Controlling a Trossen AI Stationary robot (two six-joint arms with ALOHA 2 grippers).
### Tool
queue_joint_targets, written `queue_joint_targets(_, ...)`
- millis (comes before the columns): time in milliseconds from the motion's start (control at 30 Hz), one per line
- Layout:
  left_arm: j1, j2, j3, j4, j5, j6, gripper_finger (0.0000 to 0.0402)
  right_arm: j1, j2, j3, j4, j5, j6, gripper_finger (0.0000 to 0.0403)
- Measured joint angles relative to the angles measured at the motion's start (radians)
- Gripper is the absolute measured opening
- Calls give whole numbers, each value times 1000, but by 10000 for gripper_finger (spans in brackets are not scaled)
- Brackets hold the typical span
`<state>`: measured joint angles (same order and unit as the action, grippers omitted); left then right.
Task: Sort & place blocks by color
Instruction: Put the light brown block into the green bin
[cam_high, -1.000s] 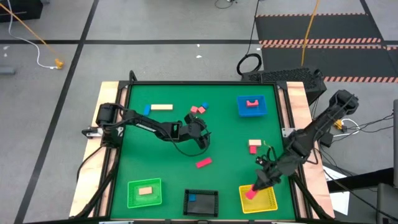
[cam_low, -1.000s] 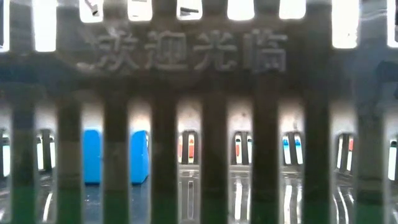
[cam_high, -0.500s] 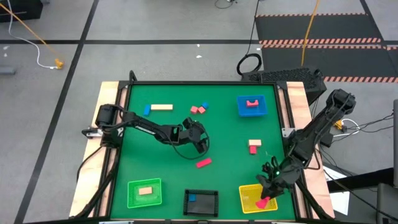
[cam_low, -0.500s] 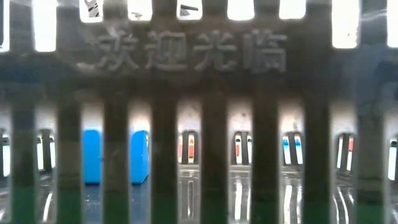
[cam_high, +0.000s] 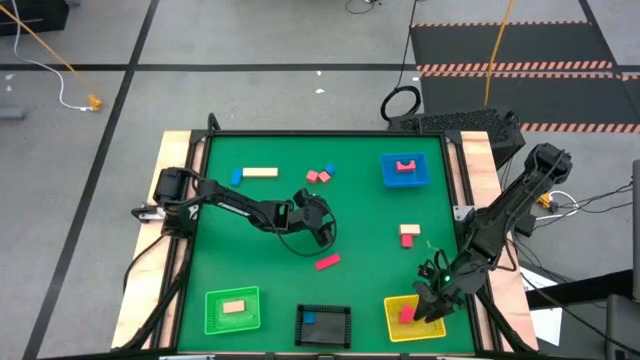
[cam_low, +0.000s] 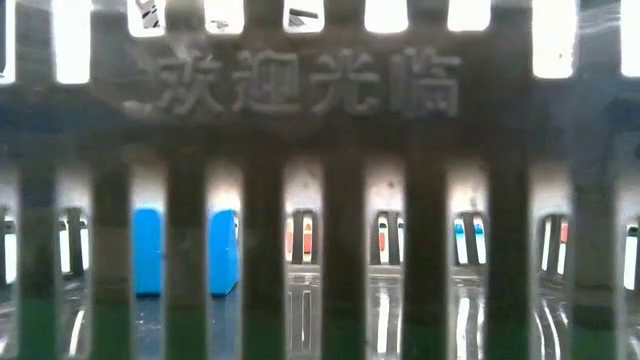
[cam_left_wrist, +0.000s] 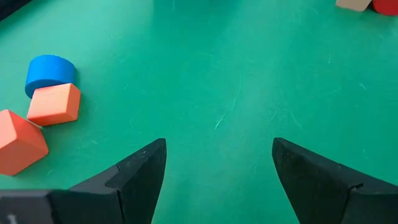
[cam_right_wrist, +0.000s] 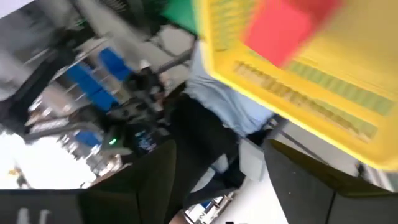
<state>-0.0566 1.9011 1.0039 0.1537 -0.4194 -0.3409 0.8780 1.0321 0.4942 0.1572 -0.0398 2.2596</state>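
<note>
My right gripper hovers open over the yellow mesh tray near the table's near right corner. A red block lies in that tray, apart from the fingers. My left gripper is open above bare green table near the middle. Two red cubes and a blue block rest on the table beyond it. A red bar lies on the table nearer the front.
A tan bar and a blue block lie far left. A flat blue tray holds a red block. A tan-and-red pair sits mid right. The green tray holds a tan block and the black tray a blue one.
My right gripper carried the red block over the yellow tray, swinging toward the near right corner and a little back. The block, at the fingertips a second ago, now lies in the tray beside the gripper.
</note>
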Motion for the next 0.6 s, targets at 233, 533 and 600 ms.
queue_joint_targets(233,10,0,0,15,0,17,294,-7,0,0,98,122,-214,237)
queue_joint_targets(533,6,0,0,31,105,58,294,-115,0,0,86,351,-759,236)
queue_joint_targets(600,-3,0,0,31,108,58,294,-141,0,0,78,451,-915,236)
